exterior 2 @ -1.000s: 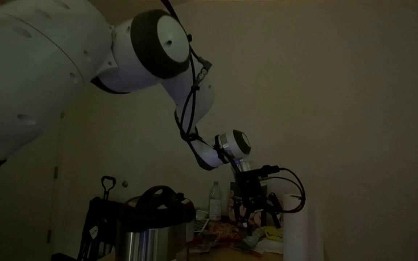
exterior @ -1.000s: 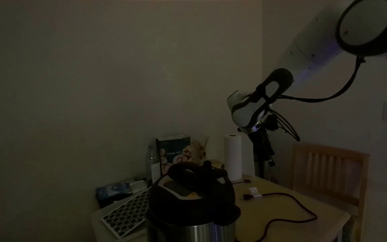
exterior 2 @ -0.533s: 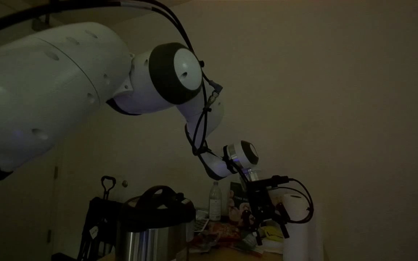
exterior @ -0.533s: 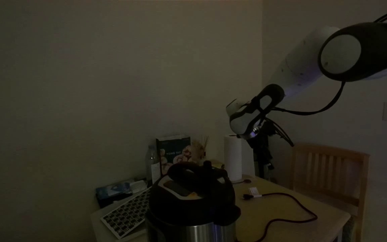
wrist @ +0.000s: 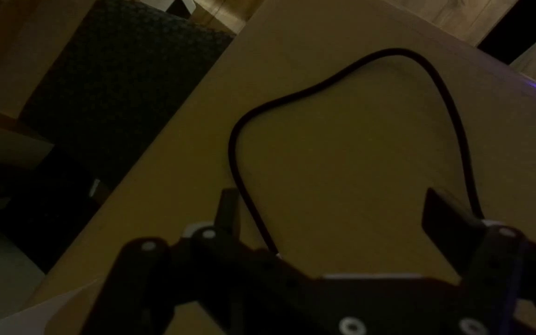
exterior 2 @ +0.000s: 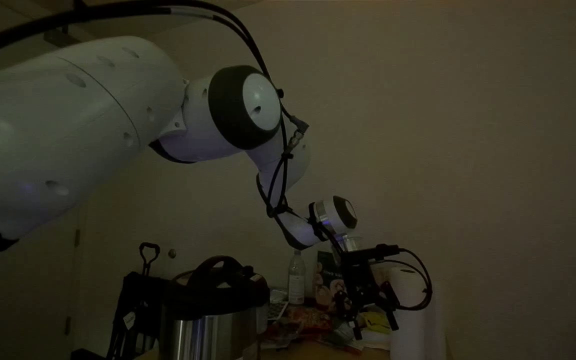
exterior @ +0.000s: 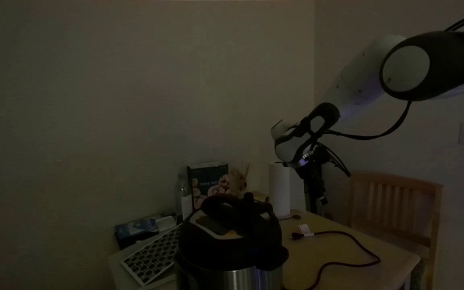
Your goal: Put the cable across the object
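Observation:
The black cable (exterior: 353, 265) lies in loose curves on the wooden table in an exterior view, its plug end near a white tag. It also shows in the wrist view (wrist: 328, 83) as a wide bend, with both ends running behind the gripper. My gripper (wrist: 329, 200) is open and empty above the table, with bare tabletop and part of the cable between and beyond its fingers. It also shows in both exterior views (exterior: 318, 195) (exterior 2: 375, 326), above the table beside the paper towel roll. A pressure cooker with black lid (exterior: 232, 249) (exterior 2: 213, 300) stands nearby. Which thing is "the object" is unclear.
A paper towel roll (exterior: 279, 189), a box (exterior: 208, 183), a bottle (exterior 2: 296, 280) and a keyboard (exterior: 153, 253) stand or lie around the table. Bags (exterior 2: 308, 320) lie behind the gripper. A wooden chair (exterior: 395, 205) stands by the table edge. The scene is dim.
The arm and gripper have moved down toward the table, and slightly right in an exterior view, mostly in the first half second. The cable and the cooker have not moved.

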